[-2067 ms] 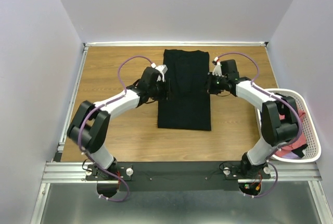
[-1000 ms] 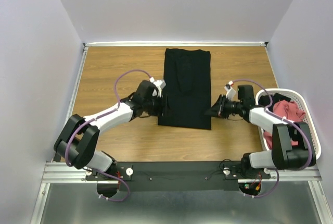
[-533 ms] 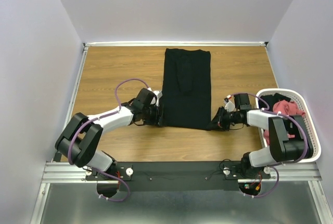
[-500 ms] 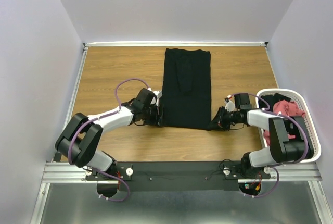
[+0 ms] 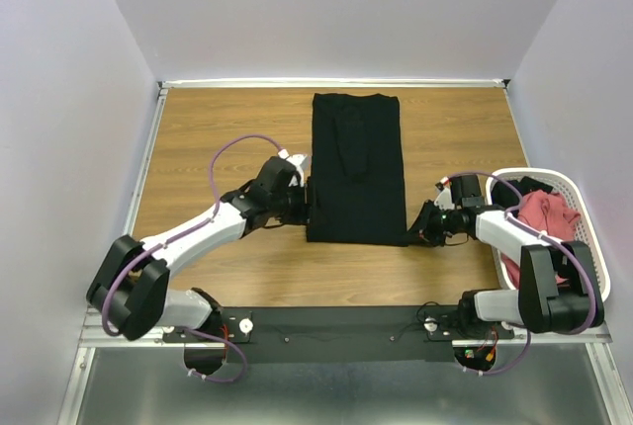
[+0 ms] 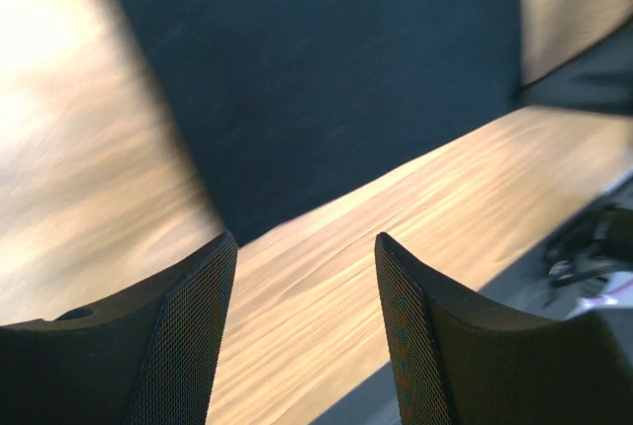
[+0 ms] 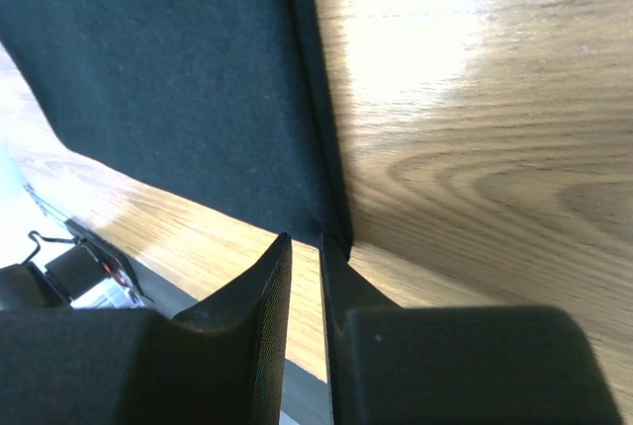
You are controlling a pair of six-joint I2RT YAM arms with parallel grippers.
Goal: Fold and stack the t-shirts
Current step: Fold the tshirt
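Left gripper [image 5: 307,205] is standing part open and holding nothing. In the left wrist view only bare wood is showing between its fingers [image 6: 188,326], with the near left corner of the black t-shirt [image 5: 356,168] just ahead of them.

Right gripper [image 5: 422,229] is showing only a thin slit between its jaws. The shirt's near right corner is sitting right at the fingertips [image 7: 272,267]; I cannot tell whether cloth is being pinched.

Change: two seconds ago both grippers were working at the shirt's long sides, about halfway up. They are now at its near corners. The shirt is lying flat mid-table [image 5: 218,128] as a long narrow strip, collar end far. Judgement: the side folds are looking finished, and the arms are setting up the cross fold, near hem toward the far end. Stacking is not yet begun.

Count:
- Arms: two.
- Grippers: two.
- Black shirts on the wood: one.
- White mesh basket [image 5: 593,252], at the right edge: one.
- Salmon-red t-shirts [image 5: 550,213]: heaped in the basket with some dark cloth; number not separable.
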